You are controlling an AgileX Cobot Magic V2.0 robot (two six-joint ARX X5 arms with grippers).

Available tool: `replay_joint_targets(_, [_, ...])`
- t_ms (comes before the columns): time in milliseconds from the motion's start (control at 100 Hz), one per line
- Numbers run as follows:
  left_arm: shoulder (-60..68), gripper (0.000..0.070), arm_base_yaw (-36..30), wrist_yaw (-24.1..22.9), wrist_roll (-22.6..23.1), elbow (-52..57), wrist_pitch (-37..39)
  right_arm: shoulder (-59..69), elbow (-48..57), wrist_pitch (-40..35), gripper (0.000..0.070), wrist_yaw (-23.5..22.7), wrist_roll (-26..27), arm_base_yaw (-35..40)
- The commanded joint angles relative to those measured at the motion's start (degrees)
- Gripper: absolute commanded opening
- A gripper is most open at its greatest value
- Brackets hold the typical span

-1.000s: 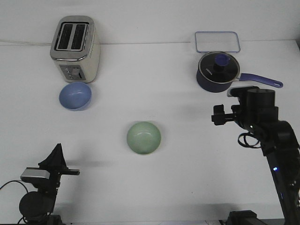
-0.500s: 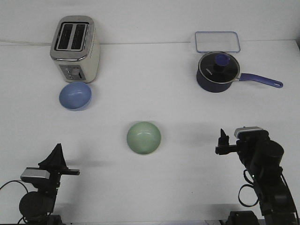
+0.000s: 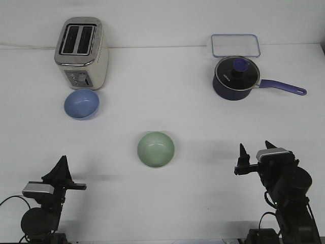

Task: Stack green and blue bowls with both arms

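Observation:
The pale green bowl (image 3: 156, 149) sits upright in the middle of the white table. The light blue bowl (image 3: 82, 104) sits upright at the left, just in front of the toaster. My left gripper (image 3: 62, 171) is raised above the table at the front left, well apart from both bowls and holding nothing. My right gripper (image 3: 255, 153) is raised above the table at the front right, well to the right of the green bowl, with two fingertips pointing up and apart, empty.
A cream toaster (image 3: 81, 53) stands at the back left. A dark navy saucepan with lid and long handle (image 3: 236, 77) stands at the back right, with a clear rectangular container lid (image 3: 235, 45) behind it.
My right arm has moved from near the saucepan to above the front right of the table. The left arm and both bowls have not moved.

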Motion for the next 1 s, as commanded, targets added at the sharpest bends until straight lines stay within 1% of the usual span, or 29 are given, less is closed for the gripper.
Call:
replay_joint_targets(0, [-0.1, 0.0011, 0.0, -0.3, 0.3, -1.1, 0.6, 0.0, 0.1, 0.8, 0.0556, 0.2, -0.4, 0.1])
replay_joint_targets(450, [-0.1, 0.0011, 0.0, -0.3, -0.1, -1.0, 0.9, -0.1, 0.1, 1.4, 0.0556, 0.2, -0.5, 0.0])
replay_joint_targets(630, [0.0, 0.0011, 0.0, -0.3, -0.4, 3.1, -0.3, -0.1, 0.1, 1.4, 0.0556, 0.2, -0.5, 0.0])
replay_joint_targets(770, [2.8, 0.0011, 0.0, -4.2, -0.4, 12.0, -8.7, -0.1, 0.1, 1.4, 0.0556, 0.2, -0.5, 0.0])
replay_joint_targets(860, [7.3, 0.0011, 0.0, -4.3, -2.1, 18.8, -14.6, -0.1, 0.1, 1.4, 0.0556, 0.2, -0.5, 0.0])
replay_joint_targets(990, [16.5, 0.0011, 0.0, -4.1, -2.3, 30.0, -24.3, -0.1, 0.1, 1.4, 0.0556, 0.2, -0.4, 0.0])
